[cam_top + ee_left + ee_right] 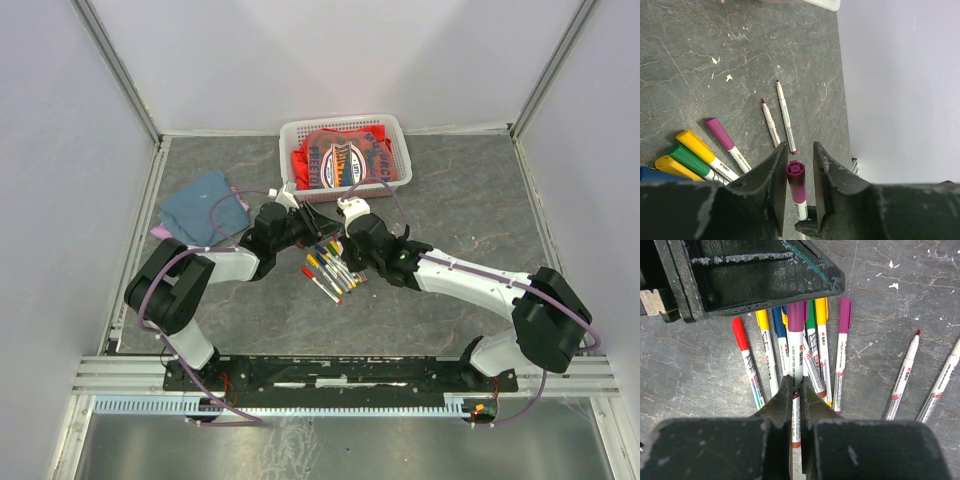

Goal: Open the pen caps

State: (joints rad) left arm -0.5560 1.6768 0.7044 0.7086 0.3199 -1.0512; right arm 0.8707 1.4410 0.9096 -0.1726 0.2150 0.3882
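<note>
My right gripper [796, 380] is shut on the white barrel of a pen [796, 357] and holds it above the pile. The pen's purple cap [796, 315] reaches under the left gripper's black housing [755, 270]. In the left wrist view my left gripper [800, 145] stands open around that purple cap [796, 180]. The cap is close to the left finger, with a gap to the right one. Several capped pens [747, 362] lie fanned on the table. Two uncapped pens [777, 120] lie beside them. In the top view both grippers [322, 228] [345, 245] meet over the pens [330, 270].
A white basket [290, 132] holding red cloth stands at the back centre. A blue cloth [205, 205] lies at the left behind the left arm. White enclosure walls [900, 75] surround the dark stone-patterned table [450, 200].
</note>
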